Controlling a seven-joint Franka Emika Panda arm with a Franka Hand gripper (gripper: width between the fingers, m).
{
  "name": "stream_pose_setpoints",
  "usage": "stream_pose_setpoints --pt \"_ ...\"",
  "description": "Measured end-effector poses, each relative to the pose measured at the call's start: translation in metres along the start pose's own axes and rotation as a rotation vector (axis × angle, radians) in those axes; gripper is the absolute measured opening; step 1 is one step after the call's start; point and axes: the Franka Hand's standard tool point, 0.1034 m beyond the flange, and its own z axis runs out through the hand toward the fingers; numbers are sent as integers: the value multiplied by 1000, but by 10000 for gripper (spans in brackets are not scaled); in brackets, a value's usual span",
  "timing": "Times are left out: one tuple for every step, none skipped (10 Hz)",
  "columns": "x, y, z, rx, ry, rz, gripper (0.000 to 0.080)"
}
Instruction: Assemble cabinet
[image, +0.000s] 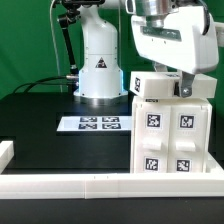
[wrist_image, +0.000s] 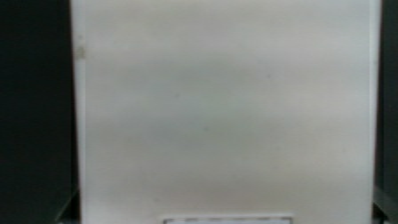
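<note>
The cabinet (image: 170, 130) is a tall white box at the exterior view's right, with four black-and-white tags on its near face. A white tagged piece (image: 158, 85) lies slightly tilted on its top. My gripper (image: 184, 92) hangs straight over the cabinet's top, and its fingers grip the tilted piece, one grey finger (image: 187, 86) on the piece's near side. In the wrist view a blurred white surface of the held piece fills almost the whole picture, with the edge of a tag (wrist_image: 228, 218) low down. The fingertips do not show clearly, but the jaws are closed on the tilted piece.
The marker board (image: 92, 124) lies flat on the black table in the middle. The arm's white base (image: 98, 65) stands behind it. A white rail (image: 90, 184) runs along the table's front edge, with a short white block (image: 5, 152) at the exterior view's left.
</note>
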Motion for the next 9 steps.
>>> stream_pose_setpoints --pt "-1 -1 0 3 1 31 546" --pt "-4 -3 -1 6 1 82 546" --pt "-5 -4 -2 10 -1 129 546" --pt "-6 -6 -2 17 -4 169 552" --pt "-6 -6 -4 18 -7 157 552" --pt "-7 -6 -10 26 -19 131 729" --pt "-8 -4 -18 30 -31 134 729" --pt "-10 -3 -27 42 -36 129 787" --pt "-11 -4 -34 52 -37 121 796"
